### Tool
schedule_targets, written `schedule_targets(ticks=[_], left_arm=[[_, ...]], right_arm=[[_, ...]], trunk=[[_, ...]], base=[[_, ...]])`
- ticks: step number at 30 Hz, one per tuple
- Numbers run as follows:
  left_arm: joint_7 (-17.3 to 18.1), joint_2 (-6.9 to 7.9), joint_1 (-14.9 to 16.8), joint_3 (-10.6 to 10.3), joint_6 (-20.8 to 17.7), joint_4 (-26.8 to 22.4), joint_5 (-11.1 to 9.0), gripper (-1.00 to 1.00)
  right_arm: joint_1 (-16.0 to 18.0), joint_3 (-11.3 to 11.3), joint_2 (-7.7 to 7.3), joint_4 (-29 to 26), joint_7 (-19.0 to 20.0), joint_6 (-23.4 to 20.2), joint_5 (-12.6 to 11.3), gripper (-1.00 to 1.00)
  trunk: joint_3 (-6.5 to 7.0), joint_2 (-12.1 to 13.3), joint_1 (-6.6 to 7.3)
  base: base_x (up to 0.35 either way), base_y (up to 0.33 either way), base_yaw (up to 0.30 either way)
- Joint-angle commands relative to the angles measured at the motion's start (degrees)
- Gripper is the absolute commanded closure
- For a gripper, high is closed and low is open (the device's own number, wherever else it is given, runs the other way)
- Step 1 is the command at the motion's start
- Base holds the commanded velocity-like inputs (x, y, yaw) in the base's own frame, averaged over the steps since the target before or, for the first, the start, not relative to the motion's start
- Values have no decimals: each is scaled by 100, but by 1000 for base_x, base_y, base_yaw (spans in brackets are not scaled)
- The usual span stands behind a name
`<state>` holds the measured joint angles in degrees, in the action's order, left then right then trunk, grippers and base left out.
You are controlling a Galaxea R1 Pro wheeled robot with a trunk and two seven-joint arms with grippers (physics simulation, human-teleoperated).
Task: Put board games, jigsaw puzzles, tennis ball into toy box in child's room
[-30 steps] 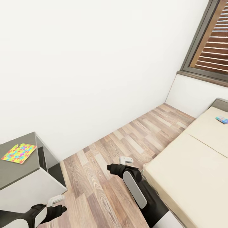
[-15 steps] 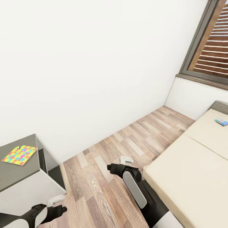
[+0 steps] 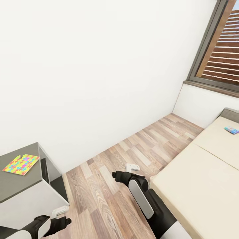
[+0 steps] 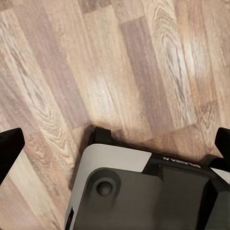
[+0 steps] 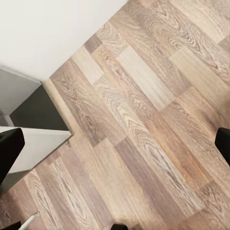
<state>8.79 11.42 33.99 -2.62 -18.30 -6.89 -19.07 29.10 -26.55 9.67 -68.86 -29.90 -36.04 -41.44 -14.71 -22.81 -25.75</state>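
Room: I see a white wall (image 3: 93,66) ahead, plank floor (image 3: 109,186) below and a slatted window (image 3: 219,56) at upper right
Left gripper (image 3: 59,209): I have it low at the head view's left edge, just off the front of the cabinet; its fingers sit at the two sides of the left wrist view with a wide gap between them, so it is spread and holds nothing
Right gripper (image 3: 132,167): it hangs over the floor just off the bed's near corner; in its wrist view the dark fingertips (image 5: 9,153) stand at opposite edges, wide apart, empty
Puzzle (image 3: 21,164): one jigsaw flat lies on the dark grey cabinet top (image 3: 16,182), near the corner closest to the wall
Game (image 3: 231,130): a small blue box rests on the bed (image 3: 199,186), far up by the headboard end (too small for me to read the print)
Base (image 4: 143,191): under my left wrist I see the robot's grey and black body over the planks
Under the right wrist: floor, a strip of wall and the cabinet's corner (image 5: 28,124)
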Motion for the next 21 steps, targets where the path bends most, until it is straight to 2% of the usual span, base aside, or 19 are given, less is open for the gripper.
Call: schedule_targets(ticks=[1,21], left_arm=[[8,-1,2,-28,-33,-7,-44,-100],[1,-34,2,-28,-24,-5,-36,-100]], right_arm=[[5,-8,-1,-8,-59,-3,-57,-100],[7,-8,-5,11,-59,18,-57,-100]], trunk=[[-1,-11,-4],[190,-11,-4]], base=[[0,0,0],[0,0,0]])
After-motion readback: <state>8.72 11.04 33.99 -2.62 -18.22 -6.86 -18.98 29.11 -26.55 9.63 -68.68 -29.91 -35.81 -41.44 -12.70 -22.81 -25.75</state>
